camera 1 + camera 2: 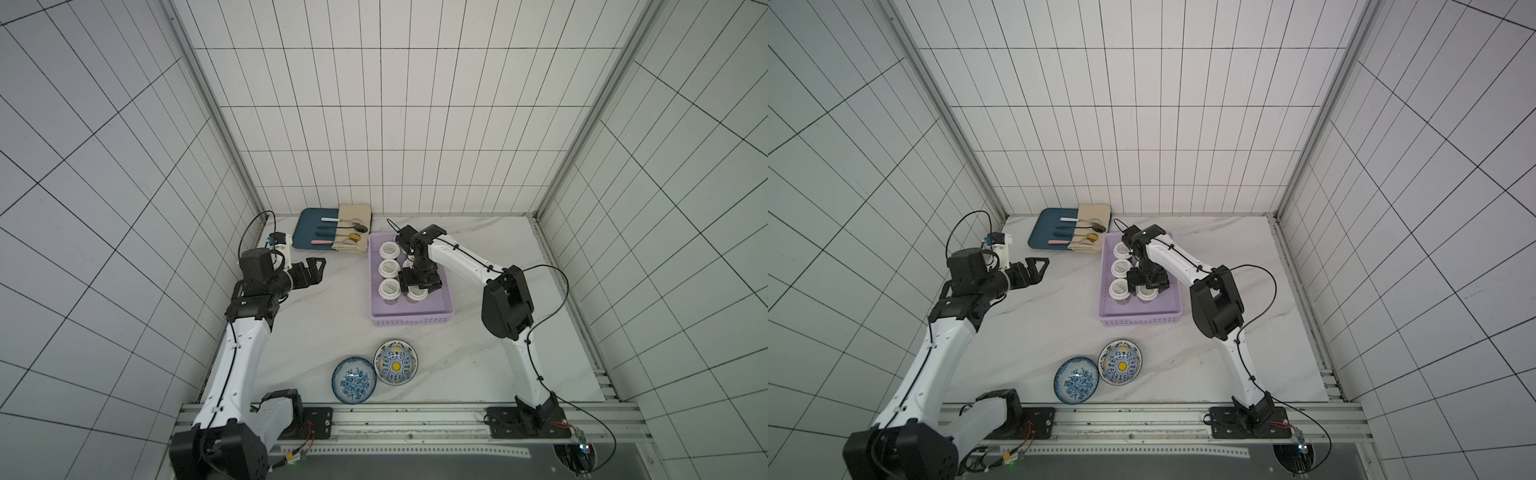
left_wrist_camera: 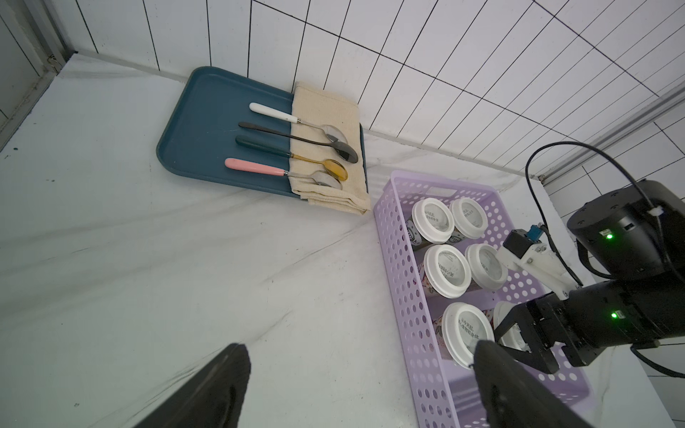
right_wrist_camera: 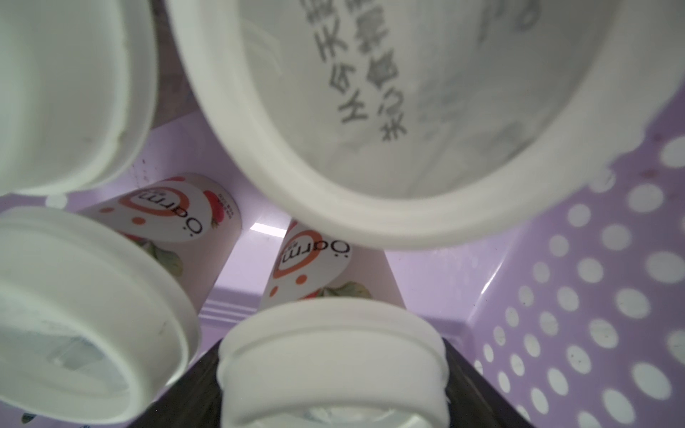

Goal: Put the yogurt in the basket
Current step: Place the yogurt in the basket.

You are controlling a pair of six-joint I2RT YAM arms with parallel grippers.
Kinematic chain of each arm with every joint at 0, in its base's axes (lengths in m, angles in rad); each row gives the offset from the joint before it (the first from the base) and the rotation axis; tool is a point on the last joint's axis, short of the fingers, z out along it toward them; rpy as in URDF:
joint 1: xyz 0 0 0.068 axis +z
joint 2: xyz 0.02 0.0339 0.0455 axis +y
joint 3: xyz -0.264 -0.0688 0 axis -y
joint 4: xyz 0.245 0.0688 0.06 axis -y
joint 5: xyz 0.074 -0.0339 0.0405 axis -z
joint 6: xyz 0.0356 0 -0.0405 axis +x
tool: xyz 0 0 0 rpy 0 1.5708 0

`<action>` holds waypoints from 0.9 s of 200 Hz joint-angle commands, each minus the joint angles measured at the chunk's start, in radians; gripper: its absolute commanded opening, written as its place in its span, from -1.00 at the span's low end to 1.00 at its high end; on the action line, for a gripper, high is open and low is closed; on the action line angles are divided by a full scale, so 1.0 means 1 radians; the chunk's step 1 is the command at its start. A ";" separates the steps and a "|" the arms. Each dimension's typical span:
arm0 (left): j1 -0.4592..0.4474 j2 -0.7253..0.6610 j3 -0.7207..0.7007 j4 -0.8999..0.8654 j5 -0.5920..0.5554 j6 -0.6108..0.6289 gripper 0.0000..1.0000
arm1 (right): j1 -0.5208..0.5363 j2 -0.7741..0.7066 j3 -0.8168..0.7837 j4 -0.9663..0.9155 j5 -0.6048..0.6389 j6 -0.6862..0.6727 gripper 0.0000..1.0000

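Marble table [image 1: 332,328], tiled walls on three sides. Left arm [image 1: 241,345] rises along the left edge, well apart from all objects. Right arm [image 1: 461,254] bends in from the right and over the basket. The basket [image 1: 411,320], lilac and perforated, sits right of centre toward the far side, long axis running near to far. Dark blue tray [image 1: 305,230] lies against the far wall, left of the basket. A folded beige cloth [image 1: 357,212] covers the tray's right end, its near corner just beside the basket's far-left corner. Two patterned blue bowls [image 1: 354,380] sit at near centre, rims touching or nearly so. Left gripper [image 1: 318,270] hangs over bare table left of the basket, jaws spread wide, nothing between them. Right gripper [image 1: 417,286] points down into the basket, fingers either side of the lid of the near-right cup [image 3: 333,363]. Whether they press it or only flank it, I cannot tell. All six yogurt cups [image 2: 446,270] stand upright inside the basket, two columns of three, lids close together. In both top views the arm hides the far-right one. Four spoons [image 2: 281,135] lie on the tray, handles to the left, bowls on the cloth.
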 commanded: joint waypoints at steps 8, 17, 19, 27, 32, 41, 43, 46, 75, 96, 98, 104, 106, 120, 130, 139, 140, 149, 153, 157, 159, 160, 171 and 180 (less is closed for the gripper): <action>0.003 -0.008 -0.003 0.023 -0.009 0.013 0.97 | 0.010 0.031 0.056 -0.011 0.014 0.002 0.70; 0.005 -0.008 -0.009 0.033 -0.003 0.014 0.96 | 0.010 0.032 0.062 -0.013 0.010 -0.002 0.73; 0.004 -0.008 -0.011 0.034 -0.002 0.013 0.96 | 0.010 0.033 0.064 -0.015 0.010 -0.003 0.74; 0.004 -0.006 -0.010 0.036 -0.001 0.013 0.96 | 0.010 0.033 0.078 -0.029 0.018 -0.008 0.77; 0.004 -0.005 -0.007 0.031 -0.003 0.013 0.96 | 0.010 0.031 0.090 -0.038 0.025 -0.009 0.79; 0.003 -0.006 0.001 0.021 -0.008 0.013 0.96 | 0.010 0.020 0.096 -0.043 0.035 -0.009 0.81; 0.004 -0.007 0.001 0.020 -0.008 0.012 0.96 | 0.010 0.017 0.096 -0.043 0.036 -0.007 0.81; 0.004 -0.007 0.002 0.021 -0.009 0.013 0.96 | 0.010 0.012 0.094 -0.042 0.036 -0.008 0.81; 0.004 -0.006 -0.005 0.028 -0.004 0.013 0.96 | 0.011 -0.031 0.102 -0.059 0.037 -0.012 0.83; 0.004 -0.010 -0.001 0.022 -0.006 0.013 0.96 | 0.010 -0.092 0.079 -0.058 0.038 -0.005 0.85; 0.004 -0.009 -0.003 0.025 -0.006 0.013 0.96 | 0.010 -0.098 0.073 -0.058 0.040 -0.005 0.85; 0.004 -0.010 -0.008 0.030 -0.003 0.012 0.96 | 0.010 -0.116 0.065 -0.056 0.046 -0.007 0.85; 0.003 -0.009 -0.009 0.032 -0.003 0.013 0.96 | 0.010 -0.120 0.064 -0.056 0.048 -0.008 0.85; 0.004 -0.007 -0.006 0.027 -0.007 0.017 0.96 | 0.009 -0.157 0.059 -0.068 0.072 -0.012 0.87; 0.004 -0.008 -0.004 0.025 -0.015 0.020 0.96 | 0.007 -0.189 0.049 -0.072 0.092 -0.012 0.90; 0.003 -0.010 -0.010 0.032 -0.020 0.029 0.96 | 0.005 -0.222 0.029 -0.065 0.103 -0.013 0.92; 0.004 -0.010 -0.012 0.034 -0.021 0.029 0.96 | 0.005 -0.225 0.026 -0.064 0.104 -0.014 0.92; 0.003 -0.010 -0.022 0.045 -0.026 0.036 0.96 | 0.001 -0.254 0.011 -0.053 0.116 -0.021 0.95; 0.002 -0.009 -0.026 0.050 -0.029 0.040 0.96 | -0.001 -0.267 0.005 -0.048 0.125 -0.026 0.96; 0.002 -0.008 -0.028 0.052 -0.037 0.043 0.96 | -0.003 -0.278 0.003 -0.047 0.138 -0.029 0.97; 0.003 -0.007 -0.028 0.054 -0.041 0.046 0.97 | -0.005 -0.283 0.002 -0.048 0.143 -0.031 0.98; 0.002 -0.006 -0.028 0.053 -0.043 0.046 0.97 | -0.006 -0.285 0.001 -0.048 0.148 -0.031 0.98; 0.003 0.000 -0.027 0.052 -0.070 0.061 0.97 | -0.015 -0.317 -0.009 -0.048 0.190 -0.033 1.00; 0.002 -0.002 -0.025 0.048 -0.097 0.072 0.97 | -0.026 -0.346 -0.027 -0.042 0.221 -0.033 1.00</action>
